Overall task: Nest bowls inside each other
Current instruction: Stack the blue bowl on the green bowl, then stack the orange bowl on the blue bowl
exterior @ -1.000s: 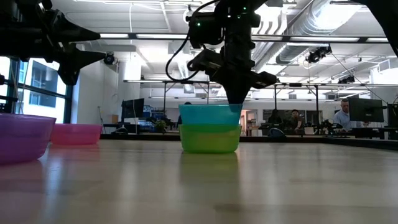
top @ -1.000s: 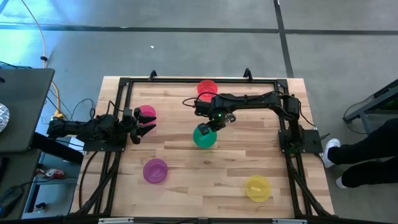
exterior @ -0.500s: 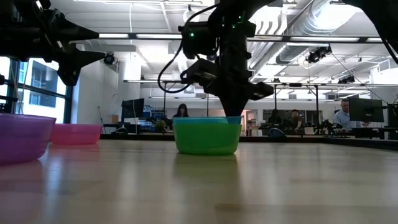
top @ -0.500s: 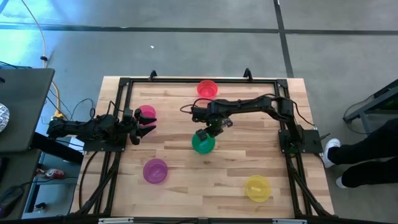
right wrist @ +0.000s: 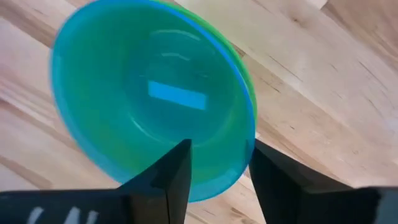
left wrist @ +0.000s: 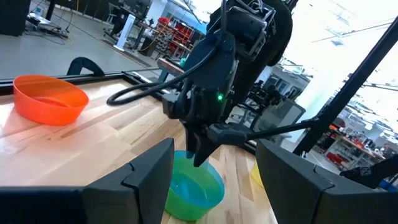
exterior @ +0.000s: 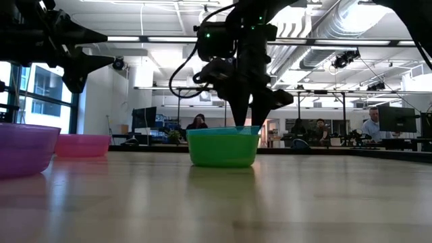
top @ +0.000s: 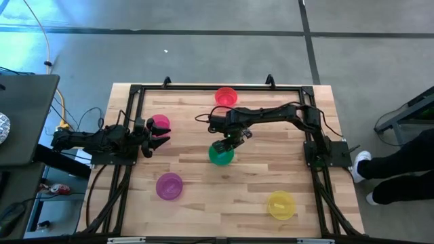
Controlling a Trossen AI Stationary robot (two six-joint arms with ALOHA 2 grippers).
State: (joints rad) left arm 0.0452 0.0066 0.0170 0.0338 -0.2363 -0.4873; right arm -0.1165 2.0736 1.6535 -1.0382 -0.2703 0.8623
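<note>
A wooden tabletop seen from above, with a dark robot arm at each side. The right gripper hangs over the middle of the tabletop, directly above a green bowl that has a blue bowl seated inside it. From table height only a thin blue rim shows above the green wall, so the blue one sits nearly all the way down. The right jaws are parted a narrow way and straddle the near rim of the pair, one finger inside and one outside; whether they actually touch the rim cannot be told.

Four bowls stand alone: red at the far edge, pink at the left, purple nearer the front, and yellow at the front right, all well apart from one another.

The left gripper waits just beside the pink bowl with its jaws about half open and empty.

Likely risks: if the right jaws lift while a finger drags on the rim, the light blue bowl could come up with it or tip the pair sideways. A careless sweep away could also slide the stack across the smooth wood.
</note>
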